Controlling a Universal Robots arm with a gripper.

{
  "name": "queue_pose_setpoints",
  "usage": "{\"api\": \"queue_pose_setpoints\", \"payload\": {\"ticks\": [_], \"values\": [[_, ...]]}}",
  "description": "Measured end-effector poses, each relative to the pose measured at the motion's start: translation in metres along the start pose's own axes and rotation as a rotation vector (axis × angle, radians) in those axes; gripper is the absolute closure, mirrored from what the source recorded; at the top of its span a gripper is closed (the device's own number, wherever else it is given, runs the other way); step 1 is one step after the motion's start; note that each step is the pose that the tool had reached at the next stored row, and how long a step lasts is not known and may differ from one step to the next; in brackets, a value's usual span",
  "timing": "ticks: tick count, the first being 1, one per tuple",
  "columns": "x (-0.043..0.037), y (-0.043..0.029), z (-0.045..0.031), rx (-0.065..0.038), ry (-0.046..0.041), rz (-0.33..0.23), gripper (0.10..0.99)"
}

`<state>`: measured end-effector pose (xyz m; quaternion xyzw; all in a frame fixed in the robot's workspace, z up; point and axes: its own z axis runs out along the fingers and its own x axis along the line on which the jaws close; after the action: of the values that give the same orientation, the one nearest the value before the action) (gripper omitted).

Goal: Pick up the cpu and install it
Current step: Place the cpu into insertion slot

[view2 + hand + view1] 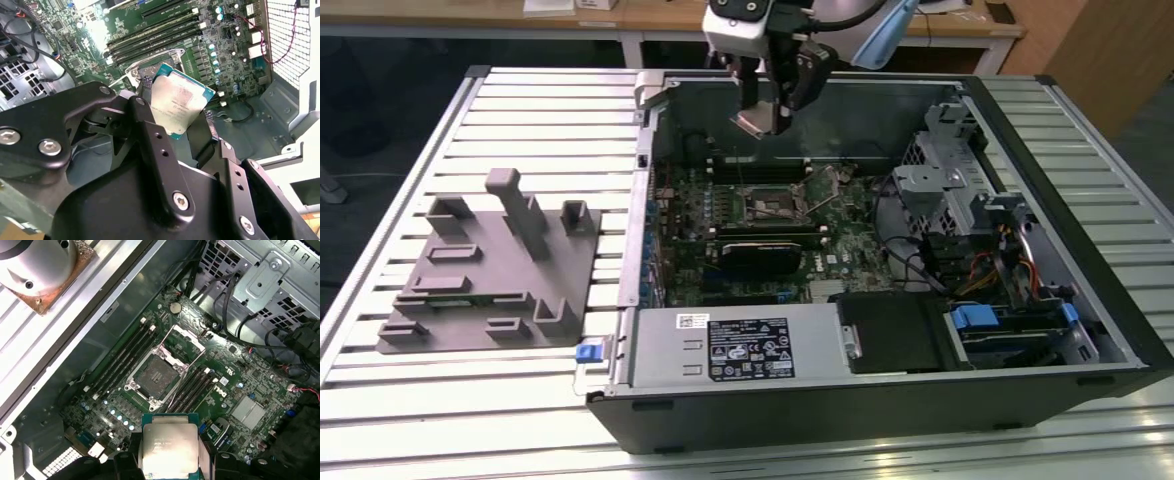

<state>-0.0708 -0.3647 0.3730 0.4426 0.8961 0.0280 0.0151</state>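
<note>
Nearest in the exterior view, a labelled power supply (736, 345) is seen along the near edge of the open computer case (881, 405). A blue-tabbed drive bay (1007, 325) lies at three o'clock from it. Beyond these, the green motherboard (854, 235) is laid flat inside the case. A black heatsink block (771, 250) is set on it, just at six o'clock from the socket (770, 205).

In the first wrist view the socket (155, 372) is shown bare, with its metal frame swung open and rows of memory sticks (120, 357) flanking it on two sides. Black cables (235, 310) are looped near a perforated drive cage (270, 275), well apart from the socket.

The cpu (761, 122) is held in the air at twelve o'clock from the socket in the exterior view, raised well clear of the board and close to the case's far wall. It is pinched by the jaws on two opposite edges. Its silver top is seen in the second wrist view (177, 102) and in the first wrist view (169, 447), tilted rather than level.

The case is carried on a slatted metal desk (454, 430). A grey plastic tray (487, 270) is placed at nine o'clock from the case. Wooden tables (667, 15) are seen at twelve o'clock, past the desk's far edge.
</note>
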Motion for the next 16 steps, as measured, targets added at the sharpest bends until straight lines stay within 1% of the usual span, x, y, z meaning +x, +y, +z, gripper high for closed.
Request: {"api": "queue_pose_setpoints", "payload": {"ticks": [4, 11, 16], "values": [[0.0002, 0.0001, 0.0002, 0.0, -0.0024, 0.037, 0.553], [0.0004, 0.0002, 0.0013, 0.0, -0.0085, 0.132, 0.553], [0.0006, 0.0003, 0.0019, 0.0, -0.0118, 0.185, 0.553]]}}
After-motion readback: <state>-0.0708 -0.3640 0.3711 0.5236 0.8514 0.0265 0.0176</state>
